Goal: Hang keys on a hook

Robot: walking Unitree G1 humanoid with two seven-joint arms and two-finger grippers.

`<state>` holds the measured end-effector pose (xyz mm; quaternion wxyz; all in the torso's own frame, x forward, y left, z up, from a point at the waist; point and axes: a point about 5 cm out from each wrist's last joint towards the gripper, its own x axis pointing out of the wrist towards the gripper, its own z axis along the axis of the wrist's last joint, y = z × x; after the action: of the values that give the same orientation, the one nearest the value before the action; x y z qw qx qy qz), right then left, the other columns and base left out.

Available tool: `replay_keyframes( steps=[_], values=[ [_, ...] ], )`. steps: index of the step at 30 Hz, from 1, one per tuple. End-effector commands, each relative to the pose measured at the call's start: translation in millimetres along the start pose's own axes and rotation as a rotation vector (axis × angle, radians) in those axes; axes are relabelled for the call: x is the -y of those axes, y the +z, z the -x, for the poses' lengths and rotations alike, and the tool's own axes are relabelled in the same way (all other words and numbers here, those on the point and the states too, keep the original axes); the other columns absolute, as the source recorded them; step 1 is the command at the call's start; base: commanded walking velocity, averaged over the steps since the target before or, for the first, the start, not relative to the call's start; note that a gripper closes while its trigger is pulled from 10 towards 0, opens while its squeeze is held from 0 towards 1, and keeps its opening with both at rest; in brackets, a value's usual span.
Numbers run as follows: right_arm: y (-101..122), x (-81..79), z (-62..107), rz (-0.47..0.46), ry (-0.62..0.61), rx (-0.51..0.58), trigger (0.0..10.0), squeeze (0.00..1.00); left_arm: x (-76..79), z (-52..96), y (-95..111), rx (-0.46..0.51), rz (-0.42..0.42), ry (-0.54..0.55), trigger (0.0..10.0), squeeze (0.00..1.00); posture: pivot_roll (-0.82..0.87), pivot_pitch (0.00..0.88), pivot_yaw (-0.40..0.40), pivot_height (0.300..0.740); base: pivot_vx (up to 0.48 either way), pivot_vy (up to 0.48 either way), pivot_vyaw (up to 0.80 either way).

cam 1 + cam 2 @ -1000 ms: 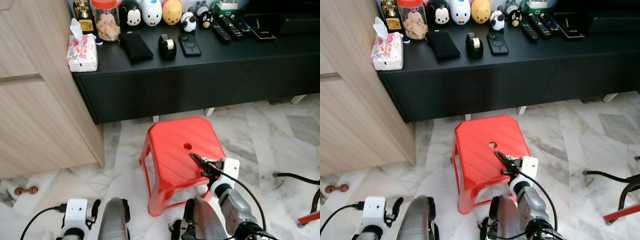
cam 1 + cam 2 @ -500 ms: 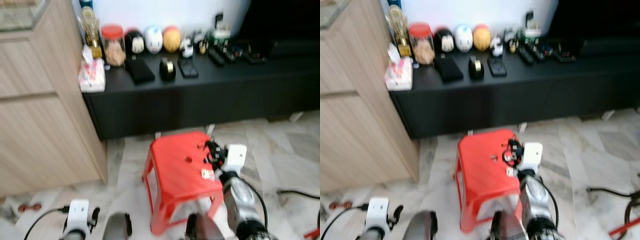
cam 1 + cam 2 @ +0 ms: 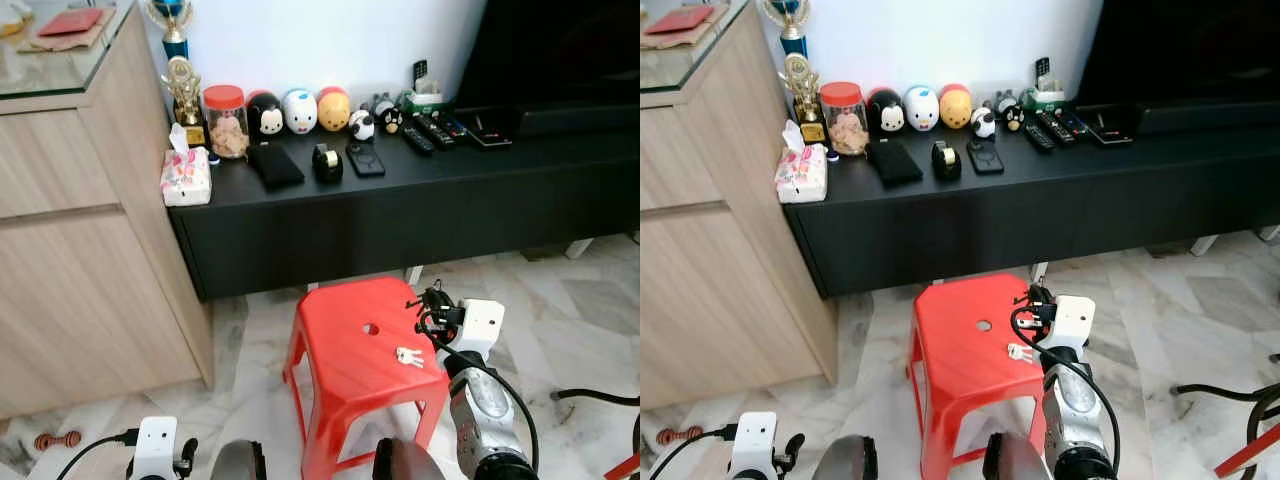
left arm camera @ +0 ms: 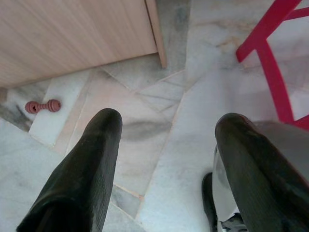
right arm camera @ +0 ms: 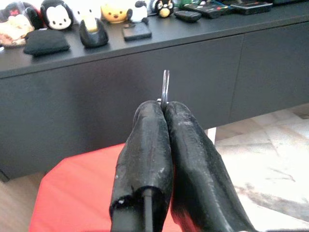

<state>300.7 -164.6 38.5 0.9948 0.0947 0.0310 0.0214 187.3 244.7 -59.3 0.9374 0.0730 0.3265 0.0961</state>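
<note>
Right tool (image 5: 164,113) pinched shut on a thin metal piece above the red stool (image 3: 350,370) | keys (image 3: 409,356) lie on it | we think light, hard, slippery; hold the piece | left tool (image 4: 169,159) open near the floor.

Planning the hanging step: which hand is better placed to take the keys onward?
Right. The right hand, raised over the red plastic stool, pinches a thin metal piece; the open left hand hangs near the floor.
</note>
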Motion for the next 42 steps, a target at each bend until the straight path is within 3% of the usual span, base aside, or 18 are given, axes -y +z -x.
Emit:
replay_keyframes(
  steps=[1, 10, 16, 34, 42],
  values=[
    [7.5, 2.8, -3.2, 0.013, -0.005, 0.022, 10.0, 0.00, 1.4, 0.3, -3.1, -0.024, 0.006, 0.001, 10.0, 0.00, 0.15, 0.000, -0.055, 0.682, 0.000, 0.000, 0.00],
    [-1.6, 9.6, 4.7, 0.025, -0.016, -0.022, 10.0, 0.00, 7.2, 7.7, -21.4, -0.090, 0.021, 0.002, 10.0, 0.00, 0.15, 0.000, -0.088, 0.737, 0.000, 0.000, 0.00],
    [-3.8, 12.5, 7.4, 0.026, -0.021, -0.032, 10.0, 0.00, 6.5, 11.7, -31.5, -0.139, 0.042, 0.005, 10.0, 0.00, 0.16, 0.000, -0.091, 0.740, 0.000, 0.000, 0.00],
    [-0.2, 24.0, 5.7, 0.024, -0.102, -0.029, 10.0, 0.00, -1.6, 4.5, -19.0, -0.120, 0.025, 0.011, 10.0, 0.00, 0.15, 0.000, -0.054, 0.740, 0.000, 0.000, 0.00],
    [-1.3, 33.1, 9.5, 0.050, -0.123, -0.043, 10.0, 0.00, -0.6, 6.4, -23.0, -0.131, 0.046, 0.016, 10.0, 0.00, 0.15, 0.000, -0.071, 0.740, 0.000, 0.000, 0.00]
  ],
)
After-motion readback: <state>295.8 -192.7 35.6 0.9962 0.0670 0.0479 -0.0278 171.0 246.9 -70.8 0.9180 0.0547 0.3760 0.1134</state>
